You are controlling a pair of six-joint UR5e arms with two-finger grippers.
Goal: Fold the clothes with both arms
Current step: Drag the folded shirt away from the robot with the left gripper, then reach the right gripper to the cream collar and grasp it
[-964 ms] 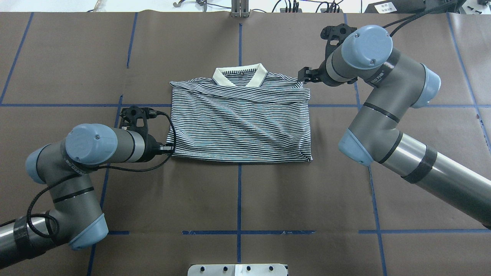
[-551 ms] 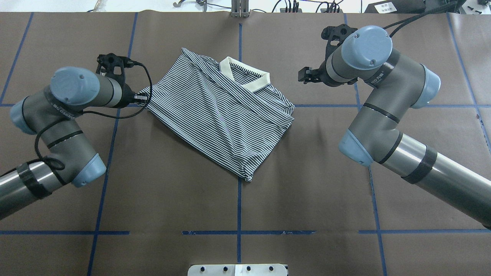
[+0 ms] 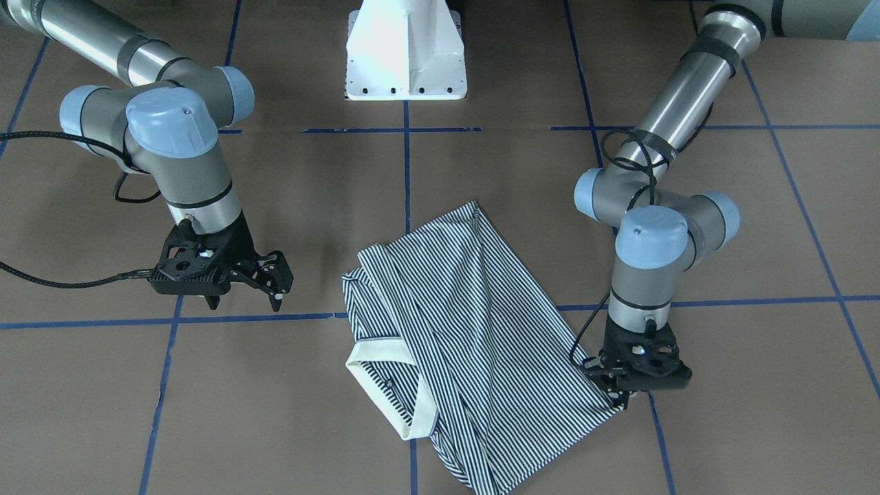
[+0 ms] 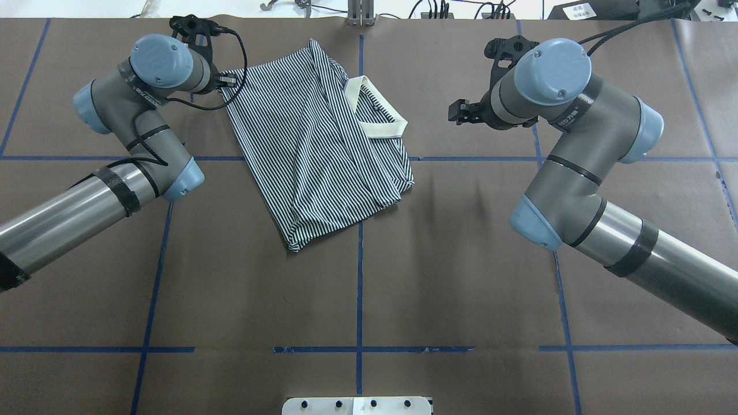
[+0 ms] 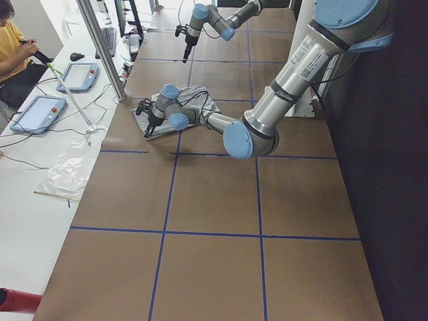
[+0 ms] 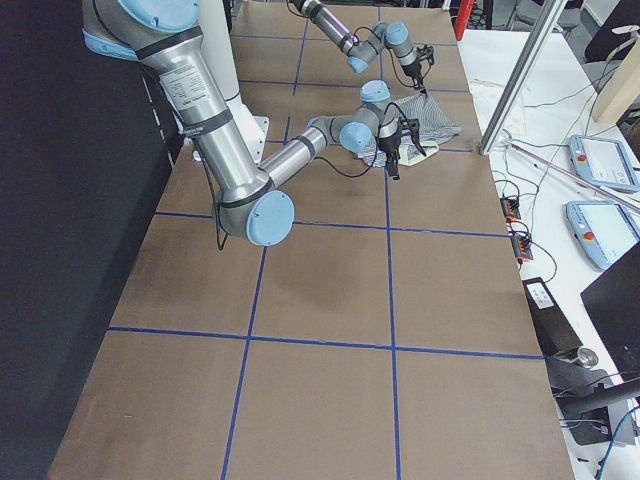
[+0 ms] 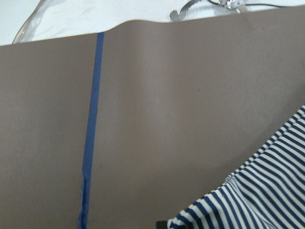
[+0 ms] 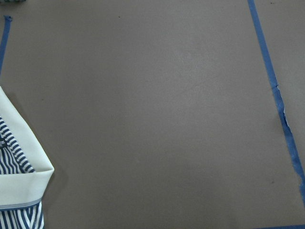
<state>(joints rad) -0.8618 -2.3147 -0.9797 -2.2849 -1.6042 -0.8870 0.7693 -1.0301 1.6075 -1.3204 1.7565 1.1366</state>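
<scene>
The striped polo shirt (image 4: 317, 155) lies folded and skewed on the brown table, its cream collar (image 4: 377, 127) pointing to the right. My left gripper (image 4: 226, 80) is at the far left, shut on the shirt's corner. From the front view this gripper (image 3: 622, 397) pinches the same corner of the shirt (image 3: 474, 330). My right gripper (image 4: 458, 112) hovers open to the right of the collar, apart from the cloth. Its spread fingers (image 3: 278, 292) hold nothing. The left wrist view shows striped fabric (image 7: 257, 195). The right wrist view shows the collar's tip (image 8: 24, 176).
Blue tape lines (image 4: 360, 276) divide the table into squares. The white pedestal base (image 3: 405, 55) stands at the robot's side. Cables and tools (image 4: 438, 8) lie beyond the far edge. A person (image 5: 13, 47) sits at a side table with tablets (image 5: 77, 73).
My left arm swung from the near left to the far left, dragging the shirt's corner with it. The shirt turned clockwise and slid away from the right gripper, which stayed in place.
</scene>
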